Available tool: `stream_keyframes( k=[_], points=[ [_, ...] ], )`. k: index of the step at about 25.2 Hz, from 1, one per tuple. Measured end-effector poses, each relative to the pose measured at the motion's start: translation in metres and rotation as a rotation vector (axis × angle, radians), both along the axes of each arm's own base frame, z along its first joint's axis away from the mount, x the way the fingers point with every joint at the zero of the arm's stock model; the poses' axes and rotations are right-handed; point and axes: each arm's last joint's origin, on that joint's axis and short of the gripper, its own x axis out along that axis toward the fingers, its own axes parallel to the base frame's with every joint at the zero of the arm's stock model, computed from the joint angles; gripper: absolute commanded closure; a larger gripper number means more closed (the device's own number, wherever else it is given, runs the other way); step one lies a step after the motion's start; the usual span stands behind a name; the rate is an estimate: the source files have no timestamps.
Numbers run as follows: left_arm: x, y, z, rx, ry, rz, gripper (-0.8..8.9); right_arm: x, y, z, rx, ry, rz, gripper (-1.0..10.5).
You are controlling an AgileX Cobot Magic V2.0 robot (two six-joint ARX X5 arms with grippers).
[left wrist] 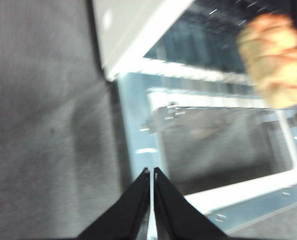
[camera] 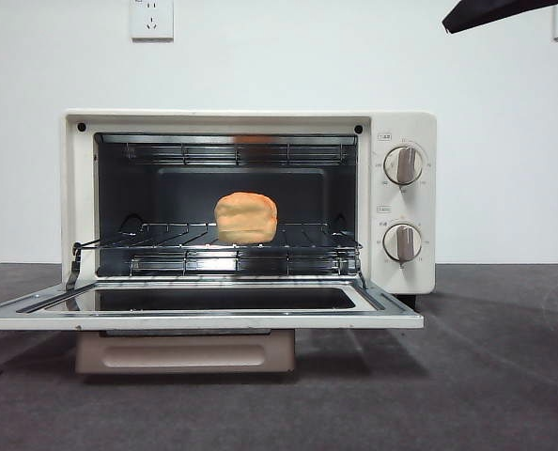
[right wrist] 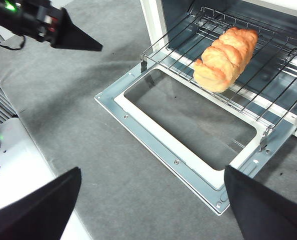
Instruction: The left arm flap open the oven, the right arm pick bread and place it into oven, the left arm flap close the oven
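The cream-white oven stands with its glass door flapped down flat. The golden bread lies on the wire rack inside, and it also shows in the right wrist view as bread. My left gripper is shut on nothing and hovers over the door's left front corner. The right wrist view shows that left gripper out to the left of the door. My right gripper is open and empty, held high in front of the oven. In the front view it shows only as a black tip.
Dark grey felt covers the table around the oven. The beige door handle hangs below the lowered door. Two round knobs sit on the oven's right panel. A white base plate lies near the table's left.
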Motion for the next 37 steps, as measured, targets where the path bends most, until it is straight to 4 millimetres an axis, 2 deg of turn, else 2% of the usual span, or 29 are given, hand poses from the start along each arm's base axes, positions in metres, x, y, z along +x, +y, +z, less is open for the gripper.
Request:
stream_keyframes(
  k=[7,14,22,28,37],
  points=[
    [0.021,0.002,-0.033,0.013,0.119,-0.034,8.00,0.000,0.000,0.000,0.000,0.000,0.001,5.0],
    [0.035,0.003,-0.050,0.017,0.140,-0.041,8.00,0.000,0.000,0.000,0.000,0.000,0.001,5.0],
    [0.041,-0.002,-0.070,0.008,0.214,-0.064,8.00,0.000,0.000,0.000,0.000,-0.001,0.000,5.0],
    [0.044,-0.012,-0.074,-0.028,0.209,-0.130,8.00,0.000,0.000,0.000,0.000,0.000,0.000,5.0],
    [0.043,-0.012,-0.079,-0.137,0.244,-0.170,8.00,0.000,0.000,0.000,0.000,0.000,-0.001,5.0]
  ],
)
